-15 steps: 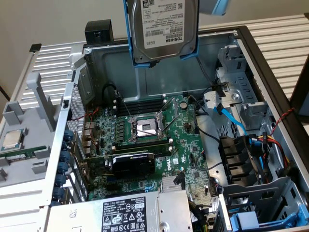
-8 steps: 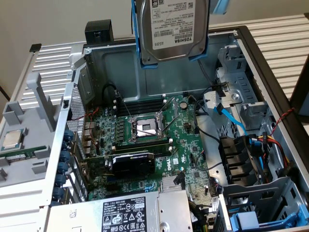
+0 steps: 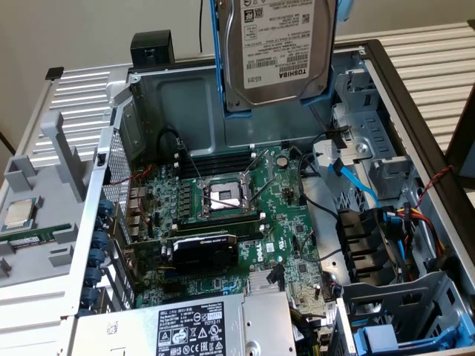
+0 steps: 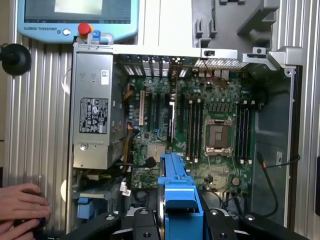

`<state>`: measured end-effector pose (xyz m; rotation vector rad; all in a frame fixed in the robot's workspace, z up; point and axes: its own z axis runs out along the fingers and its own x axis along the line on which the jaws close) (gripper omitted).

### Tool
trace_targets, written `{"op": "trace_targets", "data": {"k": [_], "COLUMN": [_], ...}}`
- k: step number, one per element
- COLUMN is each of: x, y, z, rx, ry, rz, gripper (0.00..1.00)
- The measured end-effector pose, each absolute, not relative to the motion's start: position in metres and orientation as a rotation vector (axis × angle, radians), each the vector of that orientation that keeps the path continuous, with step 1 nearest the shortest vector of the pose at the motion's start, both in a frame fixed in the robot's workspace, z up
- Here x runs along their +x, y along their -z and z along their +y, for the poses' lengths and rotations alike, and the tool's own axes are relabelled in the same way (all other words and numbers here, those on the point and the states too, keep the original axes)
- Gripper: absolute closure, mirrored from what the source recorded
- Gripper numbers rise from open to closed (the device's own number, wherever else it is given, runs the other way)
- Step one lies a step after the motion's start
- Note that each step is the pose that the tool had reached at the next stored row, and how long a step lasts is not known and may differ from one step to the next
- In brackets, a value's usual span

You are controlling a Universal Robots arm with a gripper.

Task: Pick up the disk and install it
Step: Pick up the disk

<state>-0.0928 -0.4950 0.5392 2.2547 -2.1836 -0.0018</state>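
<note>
The disk [image 3: 278, 52] is a silver-grey hard drive with a white label, clipped in a blue carrier frame. In the exterior view it hangs upright in the air above the back of the open computer case [image 3: 111, 159], with its top cut off by the picture's edge. In the wrist view the blue carrier [image 4: 180, 195] shows edge-on between the black fingers [image 4: 137, 225] of my gripper [image 4: 177, 222], which is shut on it. The motherboard [image 4: 210, 130] lies well below the disk.
Inside the case are a grey power supply [image 3: 193, 326], a black expansion card [image 3: 204, 248], an empty processor socket [image 3: 223, 194], and drive bays with blue parts [image 3: 386, 337] at the exterior view's lower right. A processor chip [image 3: 21, 213] lies outside. A person's hand [image 4: 20, 205] rests beside the case well away from a teach pendant [image 4: 75, 20].
</note>
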Motion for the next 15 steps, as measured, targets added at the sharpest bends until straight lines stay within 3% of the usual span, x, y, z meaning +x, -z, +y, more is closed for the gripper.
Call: {"op": "trace_targets", "data": {"k": [15], "x": [-0.083], "y": [-0.539], "z": [-0.534], "rx": [2.255], "ry": [0.002], "rz": [-2.184], "gripper": [0.63]}}
